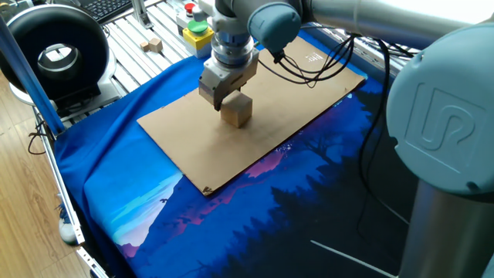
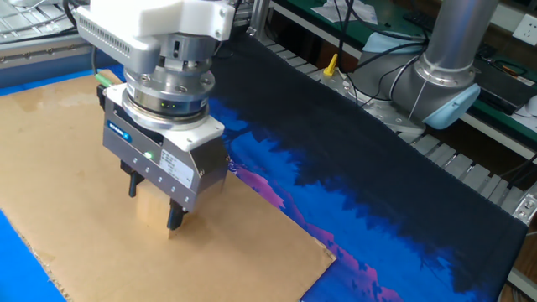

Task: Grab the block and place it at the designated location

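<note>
The block (image 1: 238, 111) is a light-tan wooden cube on, or just above, the brown cardboard sheet (image 1: 193, 143). My gripper (image 1: 225, 96) comes down on it from above, with its fingers on two opposite sides of the cube. In the other fixed view the gripper (image 2: 154, 200) is shut on the block (image 2: 153, 210), and one dark finger shows at each side. I cannot tell whether the cube's underside touches the cardboard (image 2: 67, 151). The dark grey dot is hidden in both views.
A smaller pale cube (image 1: 153, 45) lies on the metal rails at the back left, near a green button box (image 1: 197, 31). A black round device (image 1: 58, 54) stands at far left. Blue printed cloth (image 1: 116, 193) surrounds the cardboard. Cables (image 1: 309, 66) trail over the cardboard's far end.
</note>
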{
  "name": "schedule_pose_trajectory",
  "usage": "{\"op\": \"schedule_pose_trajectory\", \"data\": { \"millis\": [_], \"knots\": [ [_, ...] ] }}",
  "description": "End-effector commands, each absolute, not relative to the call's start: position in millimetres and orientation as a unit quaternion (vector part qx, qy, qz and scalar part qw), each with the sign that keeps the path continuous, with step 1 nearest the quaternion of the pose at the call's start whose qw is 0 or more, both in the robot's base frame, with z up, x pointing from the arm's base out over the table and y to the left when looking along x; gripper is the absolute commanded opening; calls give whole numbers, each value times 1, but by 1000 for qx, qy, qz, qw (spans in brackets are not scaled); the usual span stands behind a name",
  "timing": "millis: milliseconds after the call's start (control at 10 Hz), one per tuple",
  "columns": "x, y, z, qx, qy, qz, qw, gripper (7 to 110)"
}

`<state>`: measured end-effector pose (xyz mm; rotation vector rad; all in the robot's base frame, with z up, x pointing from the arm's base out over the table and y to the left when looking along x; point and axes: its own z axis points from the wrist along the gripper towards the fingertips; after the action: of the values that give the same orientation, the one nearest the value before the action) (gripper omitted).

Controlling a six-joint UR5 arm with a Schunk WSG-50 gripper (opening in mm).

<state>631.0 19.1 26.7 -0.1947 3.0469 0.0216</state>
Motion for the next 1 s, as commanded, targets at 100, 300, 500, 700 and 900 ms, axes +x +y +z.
{"op": "schedule_pose_trajectory", "data": {
  "millis": [100,300,500,700,900],
  "knots": [
    [632,14,36,-80,996,10,39,66],
    [632,5,58,-88,996,5,31,66],
    [634,2,82,-95,995,-1,24,66],
    [637,13,96,-87,996,-3,13,66],
    [649,24,97,-66,998,-17,0,44]
  ]
}}
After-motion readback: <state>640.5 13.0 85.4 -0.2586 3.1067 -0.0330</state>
